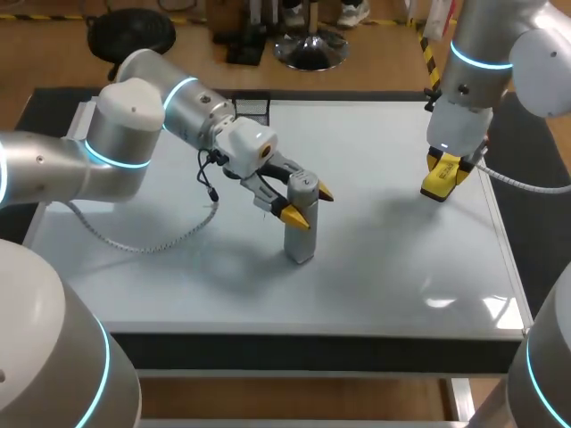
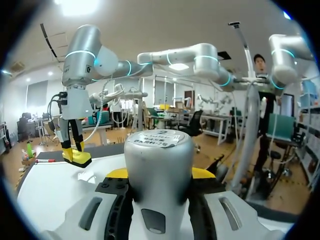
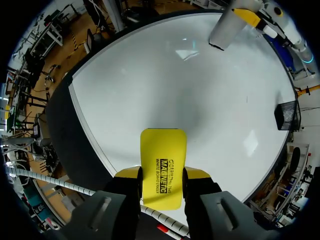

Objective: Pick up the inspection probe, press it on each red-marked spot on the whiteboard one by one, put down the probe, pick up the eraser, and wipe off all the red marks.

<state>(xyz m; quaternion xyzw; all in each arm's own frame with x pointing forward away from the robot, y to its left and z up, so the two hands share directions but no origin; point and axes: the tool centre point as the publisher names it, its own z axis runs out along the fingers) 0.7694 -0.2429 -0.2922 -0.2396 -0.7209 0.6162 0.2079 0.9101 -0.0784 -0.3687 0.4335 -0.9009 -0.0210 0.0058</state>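
The inspection probe [image 1: 301, 218], a grey cylinder, stands upright on the whiteboard [image 1: 384, 267] near its middle. My left gripper [image 1: 309, 203] is shut on its upper part; the probe [image 2: 159, 170] fills the space between the fingers in the left wrist view. At the board's right side my right gripper [image 1: 445, 176] is shut on the yellow eraser [image 1: 442, 181], held just above the surface. In the right wrist view the eraser [image 3: 163, 167] sits between the yellow fingertips [image 3: 127, 173], with the probe [image 3: 229, 27] far ahead. No red marks show on the whiteboard [image 3: 165, 85].
A black mesh basket [image 1: 252, 105] stands at the board's far edge, seen beside the board in the right wrist view [image 3: 287, 115]. A grey cable [image 1: 134, 242] from my left arm lies on the board's left part. The board's right edge [image 1: 504, 241] is near my right gripper.
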